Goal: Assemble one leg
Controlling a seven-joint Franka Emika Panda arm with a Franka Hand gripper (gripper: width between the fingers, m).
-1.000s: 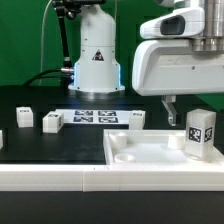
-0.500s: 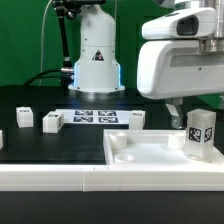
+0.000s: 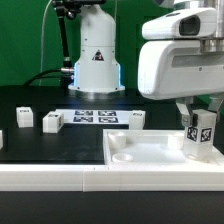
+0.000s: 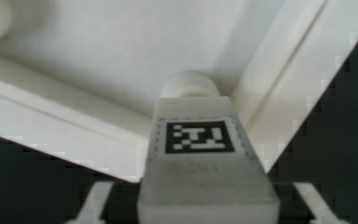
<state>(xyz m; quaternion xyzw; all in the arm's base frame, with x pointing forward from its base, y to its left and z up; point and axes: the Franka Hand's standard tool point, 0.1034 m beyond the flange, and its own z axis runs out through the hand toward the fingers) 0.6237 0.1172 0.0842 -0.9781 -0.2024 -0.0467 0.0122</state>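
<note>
The leg [image 3: 200, 136] is a small white post with a black-and-white tag. It stands upright in the corner of the large flat white panel [image 3: 150, 152] on the exterior view's right. My gripper [image 3: 200, 122] has come down over it, with one finger on each side. In the wrist view the leg [image 4: 201, 150] fills the middle, and its rounded tip rests at a corner socket of the panel [image 4: 87, 60]. My gripper [image 4: 206, 205] is partly closed, with both fingers' black pads against the leg's sides.
Three more tagged white posts [image 3: 24, 118] [image 3: 52, 121] [image 3: 137, 119] lie on the black table behind the panel, and another shows at the left edge. The marker board [image 3: 93, 117] lies in front of the robot base [image 3: 95, 60].
My gripper has closed partway around the leg. The leg has turned a little.
</note>
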